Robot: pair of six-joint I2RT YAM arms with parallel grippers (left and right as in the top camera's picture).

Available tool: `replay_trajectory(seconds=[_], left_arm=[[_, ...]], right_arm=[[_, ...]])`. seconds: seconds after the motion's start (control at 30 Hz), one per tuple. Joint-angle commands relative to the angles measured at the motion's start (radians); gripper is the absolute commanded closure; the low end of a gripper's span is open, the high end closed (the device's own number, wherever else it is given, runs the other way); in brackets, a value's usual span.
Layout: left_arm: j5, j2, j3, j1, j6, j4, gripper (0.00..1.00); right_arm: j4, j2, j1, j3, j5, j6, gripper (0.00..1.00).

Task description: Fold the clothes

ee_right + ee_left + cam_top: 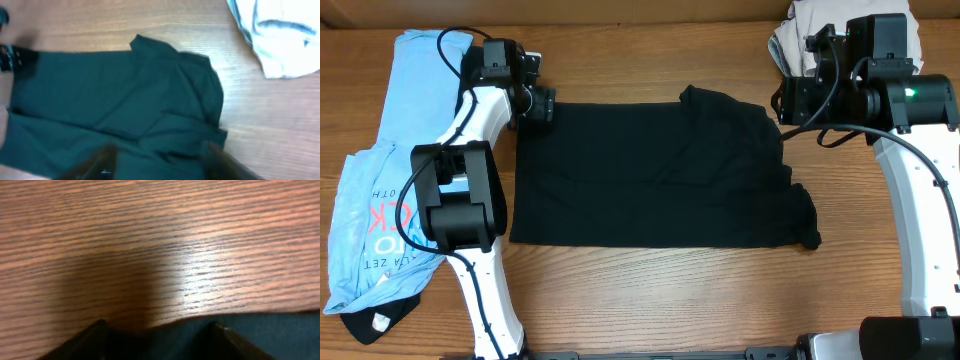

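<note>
The black shirt [650, 180] lies lengthwise left-to-right, your left hand [539, 104] spread over its far-left corner, your right hand [784, 100] spread, empty, near its far-right.

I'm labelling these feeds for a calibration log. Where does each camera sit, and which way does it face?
Overhead: above the table, looking straight down on the black garment; the left arm and right arm both show.
Left wrist: low over the wood, facing the garment's edge; its own jaws' tips frame the bottom.
Right wrist: raised, looking down over the black garment and white garment; its jaws blur at the bottom.
Shared: all three see the black garment.
</note>
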Motion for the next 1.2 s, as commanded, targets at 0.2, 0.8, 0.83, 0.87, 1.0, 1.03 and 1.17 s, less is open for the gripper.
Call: replay_trajectory(seconds=[0.2,0.8,0.83,0.87,1.0,1.03,1.17], left_arm=[[-0.056,0.033,0.019,-0.004,-0.014,-0.094,0.96],[-0.184,-0.084,0.362,-0.017,-0.083,-0.623,0.96],[-0.18,-0.084,0.362,-0.02,-0.082,-0.626,0.96],[-0.178,-0.084,0.362,-0.024,-0.083,-0.629,0.96],[-0.179,-0.082,0.362,-0.037,-0.082,-0.628,0.96],[-0.179,-0.082,0.362,-0.039,-0.082,-0.626,0.96],[-0.178,-0.082,0.362,-0.044,-0.083,-0.626,0.96]], right_arm=[[0.13,0.025,0.023,0.014,0.008,0.047,0.64],[0.461,0.389,0.081,0.014,0.156,0.007,0.35],[0.469,0.414,0.081,0.014,0.159,0.003,0.33],[0.48,0.443,0.08,0.014,0.158,-0.003,0.31],[0.515,0.527,0.077,0.014,0.157,-0.002,0.3],[0.525,0.544,0.077,0.014,0.154,-0.002,0.29],[0.553,0.602,0.077,0.014,0.145,-0.002,0.29]])
